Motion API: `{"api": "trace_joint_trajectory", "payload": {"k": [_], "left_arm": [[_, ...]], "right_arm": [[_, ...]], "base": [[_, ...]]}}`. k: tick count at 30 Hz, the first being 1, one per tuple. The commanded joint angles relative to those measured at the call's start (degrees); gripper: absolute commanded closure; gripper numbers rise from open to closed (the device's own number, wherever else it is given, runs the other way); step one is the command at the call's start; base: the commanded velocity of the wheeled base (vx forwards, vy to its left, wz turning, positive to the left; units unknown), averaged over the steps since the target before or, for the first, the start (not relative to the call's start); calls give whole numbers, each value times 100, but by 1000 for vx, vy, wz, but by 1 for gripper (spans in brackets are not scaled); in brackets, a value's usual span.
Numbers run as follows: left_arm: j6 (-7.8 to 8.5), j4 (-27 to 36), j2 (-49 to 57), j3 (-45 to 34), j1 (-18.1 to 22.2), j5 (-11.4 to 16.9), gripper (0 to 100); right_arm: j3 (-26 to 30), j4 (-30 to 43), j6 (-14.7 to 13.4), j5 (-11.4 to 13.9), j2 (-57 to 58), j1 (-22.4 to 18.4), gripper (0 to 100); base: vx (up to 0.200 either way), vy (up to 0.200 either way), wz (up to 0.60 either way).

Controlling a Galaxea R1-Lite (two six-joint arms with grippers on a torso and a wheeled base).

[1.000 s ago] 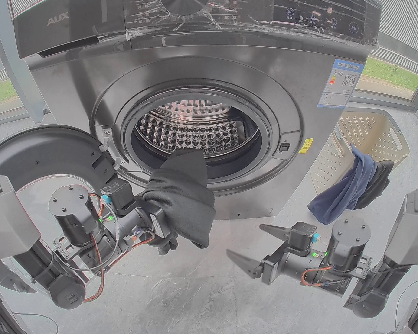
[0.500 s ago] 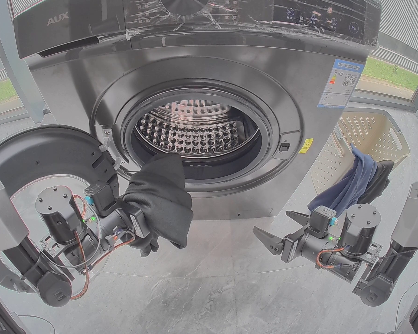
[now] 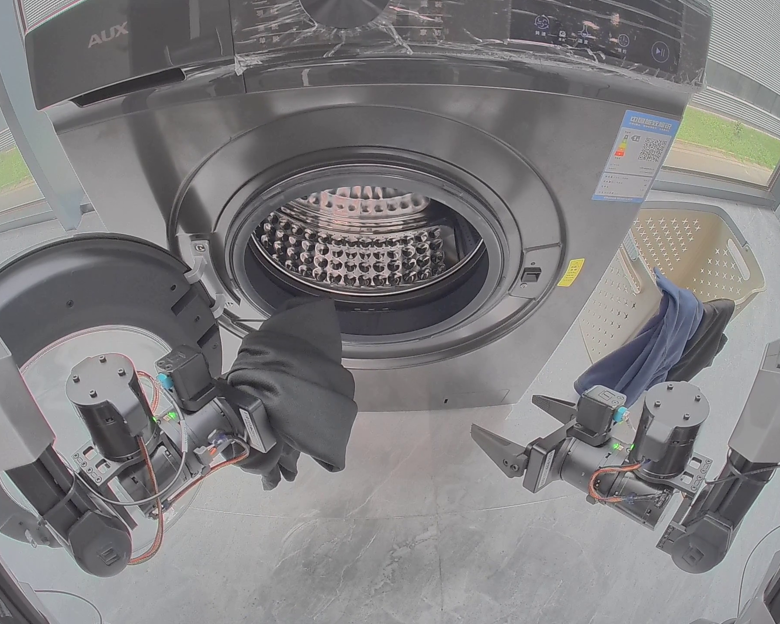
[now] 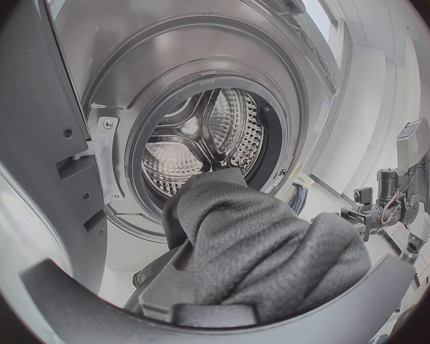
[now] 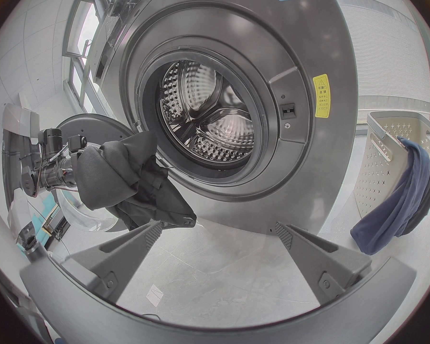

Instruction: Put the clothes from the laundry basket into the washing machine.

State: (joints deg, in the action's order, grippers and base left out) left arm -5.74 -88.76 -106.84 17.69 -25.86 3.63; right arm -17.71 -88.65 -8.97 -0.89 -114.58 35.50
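**Dark garment at the washer's mouth, two more on the basket**

You face a silver-grey front-loading washing machine (image 3: 390,123). Its round door (image 3: 78,296) is swung open to the left, showing the dimpled steel drum (image 3: 364,236). A crumpled dark grey garment (image 3: 299,383) hangs bunched over the left claw (image 3: 277,457), its top in front of the opening's lower left rim, outside the drum. Right of the machine stands a cream perforated laundry basket (image 3: 711,253), with a blue garment (image 3: 646,357) and a black garment (image 3: 709,333) draped over its near rim.
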Motion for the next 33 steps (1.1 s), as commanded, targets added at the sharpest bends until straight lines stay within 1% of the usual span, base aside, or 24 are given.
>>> {"api": "trace_joint_trajectory", "payload": {"k": [1,4,28,33], "left_arm": [[3,-1,-56,-11,-16,-3,100],[12,-10,-65,-29,-34,-3,100],[29,-10,-144,-90,-201,-12,100],[29,-10,-144,-81,-209,-12,100]], "right_arm": [[-13,-3,1,1,6,18,0],[-13,-3,-8,1,-3,18,0],[5,-3,-8,1,-12,36,0],[5,-3,-8,1,-12,36,0]], "base": [[200,0,0],[200,0,0],[0,0,0],[200,0,0]]}}
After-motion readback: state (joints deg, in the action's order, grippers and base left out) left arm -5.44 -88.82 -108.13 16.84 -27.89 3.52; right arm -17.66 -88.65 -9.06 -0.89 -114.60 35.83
